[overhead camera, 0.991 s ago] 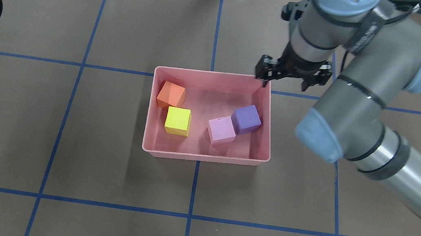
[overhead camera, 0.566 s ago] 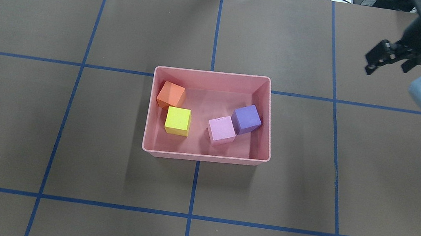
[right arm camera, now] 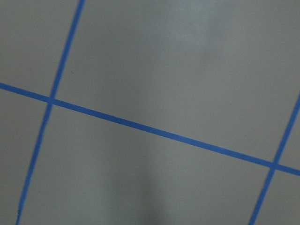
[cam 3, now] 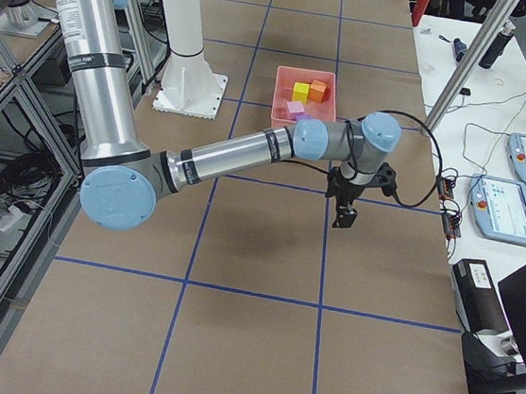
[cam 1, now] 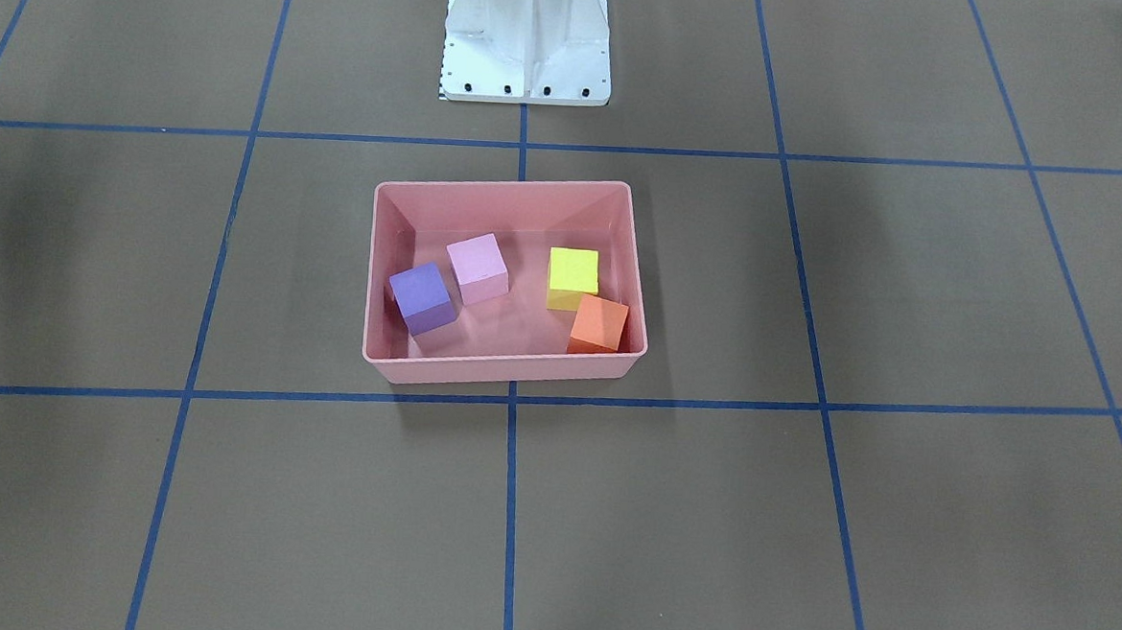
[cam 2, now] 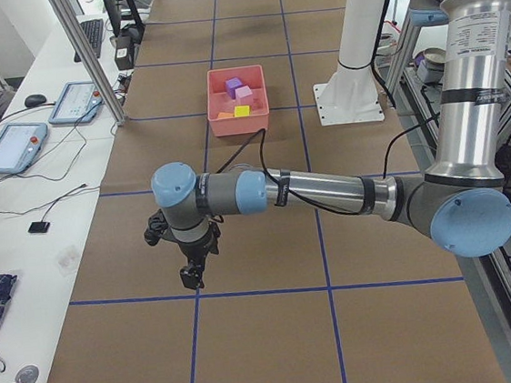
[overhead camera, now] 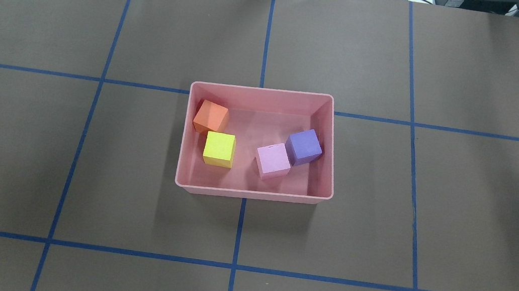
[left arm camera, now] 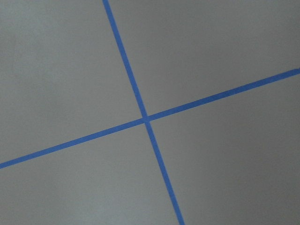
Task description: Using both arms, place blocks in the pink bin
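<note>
Blocks (overhead camera: 219, 149) in the pink bin (overhead camera: 252, 194)
Left claw (cam 2: 191, 275) and right claw (cam 3: 343, 216) hang over the bench (overhead camera: 84, 166), well apart from it (both released).

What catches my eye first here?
The pink bin sits at the table's centre, holding an orange block, a yellow block, a light pink block and a purple block. In the side views the left arm and right arm reach high over the table's ends, away from it.
</note>
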{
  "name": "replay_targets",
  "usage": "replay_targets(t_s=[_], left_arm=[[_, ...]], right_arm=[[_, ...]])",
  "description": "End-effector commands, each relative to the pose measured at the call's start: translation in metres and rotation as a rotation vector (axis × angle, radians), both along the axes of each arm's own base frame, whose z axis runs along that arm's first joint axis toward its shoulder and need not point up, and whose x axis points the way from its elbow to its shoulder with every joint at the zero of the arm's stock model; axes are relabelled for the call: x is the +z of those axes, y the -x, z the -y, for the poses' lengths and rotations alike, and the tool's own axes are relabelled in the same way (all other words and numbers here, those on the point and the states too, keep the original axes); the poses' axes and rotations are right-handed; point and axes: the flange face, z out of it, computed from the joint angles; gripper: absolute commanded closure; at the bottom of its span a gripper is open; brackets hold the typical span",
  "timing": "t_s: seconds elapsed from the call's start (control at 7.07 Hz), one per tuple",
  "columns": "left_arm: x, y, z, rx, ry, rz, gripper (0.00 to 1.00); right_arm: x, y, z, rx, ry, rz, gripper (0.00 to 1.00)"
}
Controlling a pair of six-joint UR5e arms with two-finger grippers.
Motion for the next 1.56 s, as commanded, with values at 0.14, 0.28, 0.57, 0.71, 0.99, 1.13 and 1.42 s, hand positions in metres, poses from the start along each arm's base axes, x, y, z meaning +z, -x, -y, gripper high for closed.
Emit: replay_targets(t_s=[0.14,0.28,0.57,0.71,0.99,1.13,1.42], left_arm=[[0.031,0.015,-0.028,-0.014,-0.025,-0.003,0.0],[0.032,0.014,-0.036,-0.031,-0.011,-0.011,0.0],[0.026,0.011,-0.043,-0.114,0.049,-0.042,0.0],[0.019,0.01,-0.041,-0.117,0.039,-0.043,0.0],[0.016,0.009,-0.042,-0.117,0.036,-0.043,0.0],[0.014,0.009,-0.041,-0.116,0.031,-0.043,0.0],[0.014,0.009,-0.041,-0.115,0.03,-0.043,0.0]], right_arm=[[0.079,-0.033,-0.034,0.048,-0.063,0.004,0.0],[0.098,-0.044,-0.042,0.071,-0.047,0.011,0.0],[0.111,-0.044,-0.049,0.071,-0.021,0.016,0.0],[0.111,-0.044,-0.049,0.072,-0.021,0.016,0.0],[0.11,-0.052,-0.049,0.085,-0.023,0.015,0.0],[0.107,-0.059,-0.049,0.099,-0.029,0.016,0.0],[0.108,-0.08,-0.057,0.145,-0.022,0.06,0.0]])
